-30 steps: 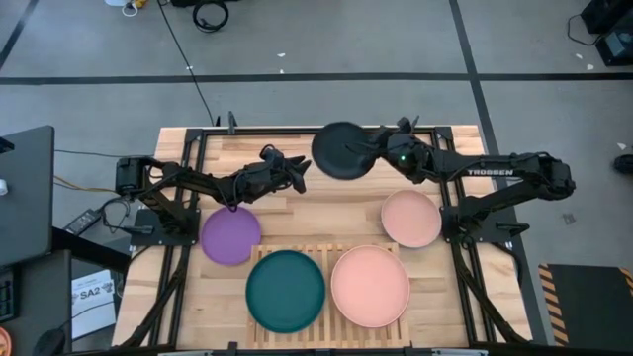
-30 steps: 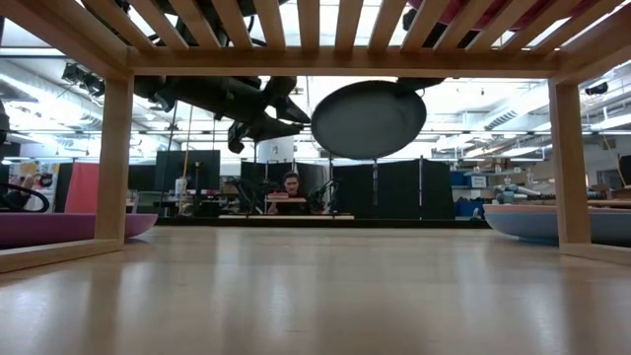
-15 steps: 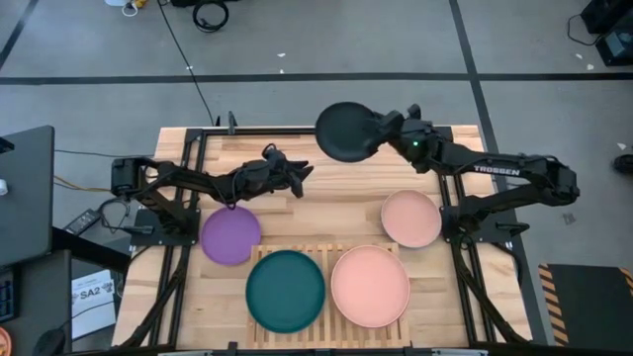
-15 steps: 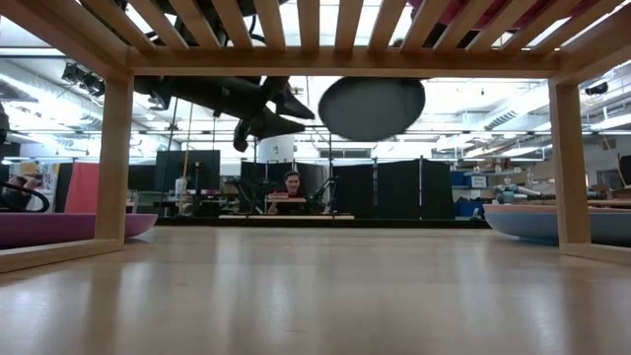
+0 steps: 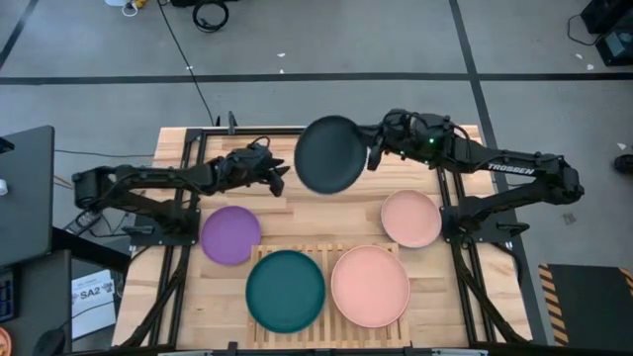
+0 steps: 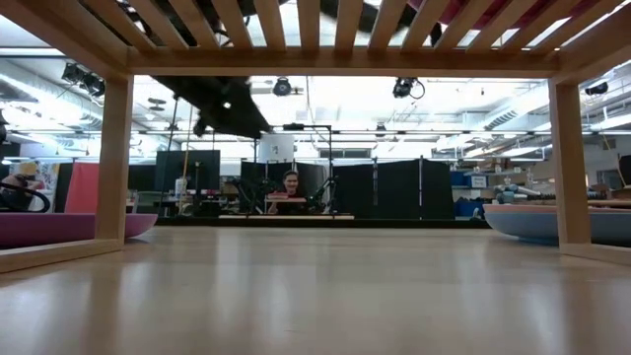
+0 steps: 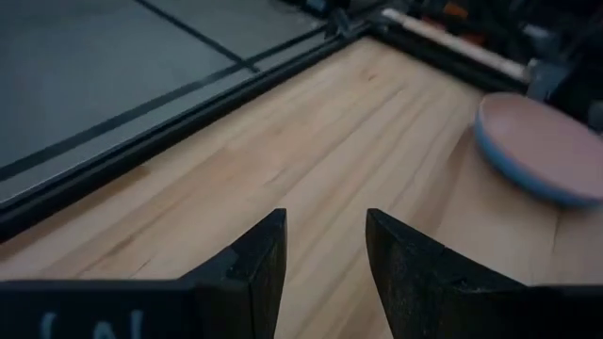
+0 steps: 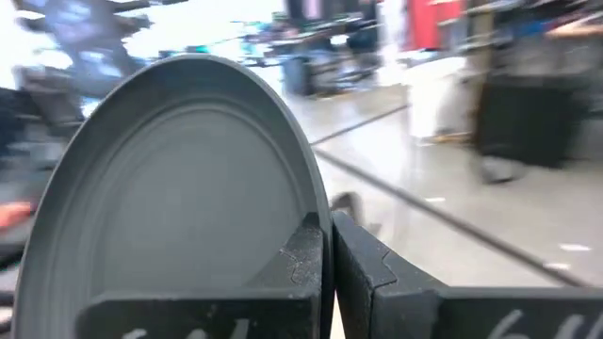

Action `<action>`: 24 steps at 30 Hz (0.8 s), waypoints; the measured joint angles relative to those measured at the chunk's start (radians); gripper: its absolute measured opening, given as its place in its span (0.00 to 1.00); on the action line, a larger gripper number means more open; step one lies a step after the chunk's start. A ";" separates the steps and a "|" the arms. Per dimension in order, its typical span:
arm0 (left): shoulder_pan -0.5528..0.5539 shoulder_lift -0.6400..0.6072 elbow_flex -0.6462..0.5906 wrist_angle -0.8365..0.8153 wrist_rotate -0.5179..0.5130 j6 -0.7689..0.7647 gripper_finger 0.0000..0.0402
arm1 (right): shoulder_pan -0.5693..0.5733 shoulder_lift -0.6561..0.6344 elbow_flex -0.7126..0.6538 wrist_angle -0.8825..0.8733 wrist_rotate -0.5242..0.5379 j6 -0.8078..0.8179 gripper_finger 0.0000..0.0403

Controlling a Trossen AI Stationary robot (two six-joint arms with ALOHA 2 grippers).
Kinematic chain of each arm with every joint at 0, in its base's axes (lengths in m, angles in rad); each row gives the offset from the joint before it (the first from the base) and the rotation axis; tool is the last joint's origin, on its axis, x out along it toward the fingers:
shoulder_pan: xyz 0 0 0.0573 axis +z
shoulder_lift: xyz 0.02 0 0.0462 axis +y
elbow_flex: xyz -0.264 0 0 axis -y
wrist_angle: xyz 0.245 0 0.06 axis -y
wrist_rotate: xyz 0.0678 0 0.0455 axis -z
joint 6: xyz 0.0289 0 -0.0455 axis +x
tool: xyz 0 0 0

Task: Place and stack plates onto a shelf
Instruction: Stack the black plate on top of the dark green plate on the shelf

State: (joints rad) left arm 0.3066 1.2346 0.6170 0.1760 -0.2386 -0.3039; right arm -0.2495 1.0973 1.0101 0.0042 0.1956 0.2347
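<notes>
My right gripper (image 5: pixel 376 153) is shut on the dark grey plate (image 5: pixel 331 154), which it holds high over the far middle of the table. That plate fills the left half of the right wrist view (image 8: pixel 179 188). My left gripper (image 5: pixel 278 176) hovers open just left of the plate and touches nothing; its fingers (image 7: pixel 325 250) point over bare planks. The teal plate (image 5: pixel 285 290) and a pink plate (image 5: pixel 369 285) lie flat on the slatted shelf (image 5: pixel 326 249). The purple plate (image 5: pixel 230 235) and a pale pink plate (image 5: pixel 411 219) lie on the tabletop. My right gripper pinches the dark grey plate at its rim (image 8: pixel 316 218), on the plate's right edge, one finger on the upper face and one behind. The fingers reach in roughly level from the table's right. The plate is lifted clear of everything and stands out leftward past the fingers.
In the low view the shelf's slats and legs (image 6: pixel 113 158) frame the picture, with the purple plate (image 6: pixel 59 229) at the left and a pale plate (image 6: pixel 552 222) at the right. A person sits far behind the table (image 6: pixel 291 187). Bare planks lie under the held plate.
My right gripper has carried the dark grey plate upward and a little toward the table's left and near side; in the low view the plate has risen out of sight above the shelf's top. My left gripper has drawn back toward the table's left.
</notes>
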 joint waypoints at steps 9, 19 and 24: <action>0.011 -0.208 0.000 -0.321 0.000 0.014 0.38 | 0.150 0.084 0.080 0.003 -0.137 0.122 0.04; 0.011 -0.335 0.000 -0.517 0.000 0.012 0.38 | 0.303 0.319 0.222 0.024 -0.289 0.132 0.04; 0.011 -0.340 0.000 -0.536 0.000 0.008 0.38 | 0.348 0.458 0.311 0.024 -0.435 0.144 0.04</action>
State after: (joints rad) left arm 0.3180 0.8948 0.6173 -0.3597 -0.2387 -0.2955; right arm 0.0987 1.5557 1.3208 0.0280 -0.2394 0.3792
